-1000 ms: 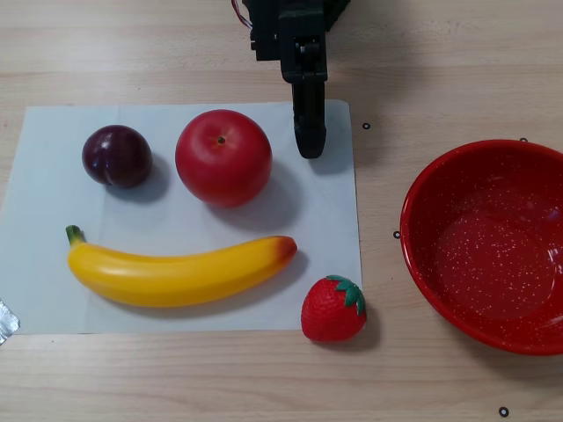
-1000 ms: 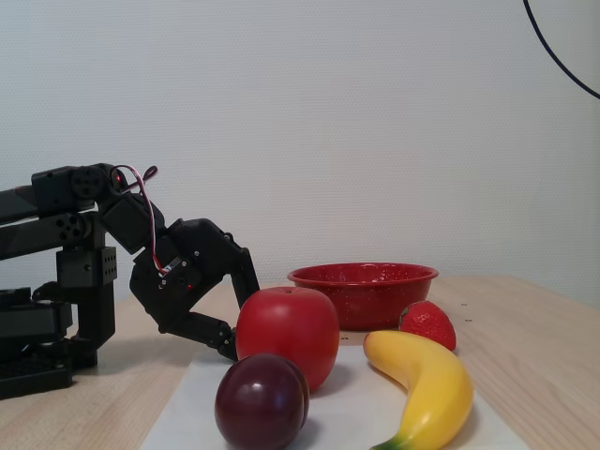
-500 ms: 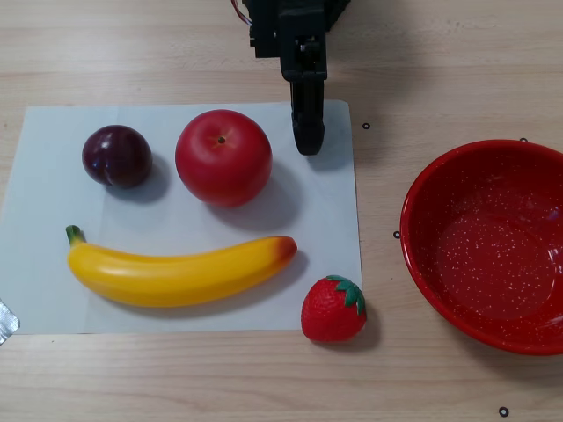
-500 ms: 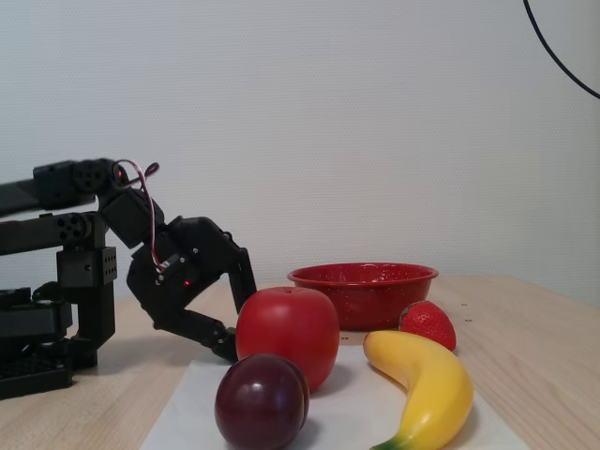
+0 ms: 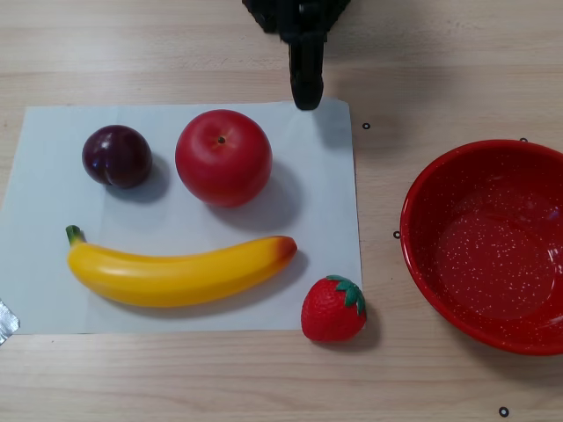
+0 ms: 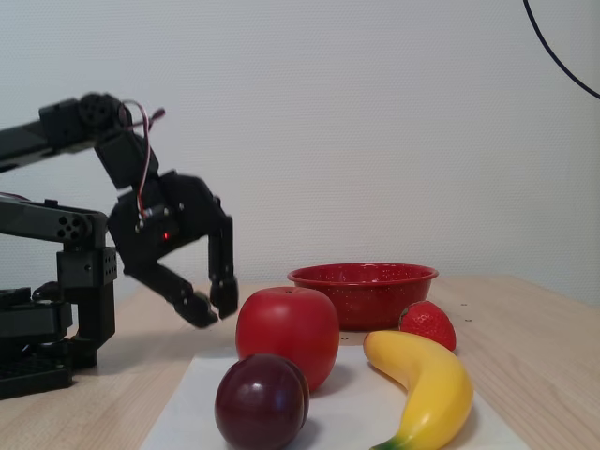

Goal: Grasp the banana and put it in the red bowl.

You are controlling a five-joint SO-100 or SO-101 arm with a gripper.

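Observation:
The yellow banana (image 5: 180, 271) lies flat on a white sheet, green stem at the left and orange tip at the right in the other view; it also shows in the fixed view (image 6: 424, 384). The red bowl (image 5: 493, 251) stands empty on the wood to the right of the sheet and at the back in the fixed view (image 6: 361, 291). My black gripper (image 5: 306, 86) hangs over the sheet's far edge, behind the apple, well away from the banana. In the fixed view my gripper (image 6: 213, 307) is above the table with its tips together and holds nothing.
A red apple (image 5: 223, 156), a dark plum (image 5: 117, 156) and a strawberry (image 5: 333, 309) lie around the banana on the white sheet (image 5: 325, 176). The apple is between my gripper and the banana. The arm base (image 6: 47, 328) stands at the left in the fixed view.

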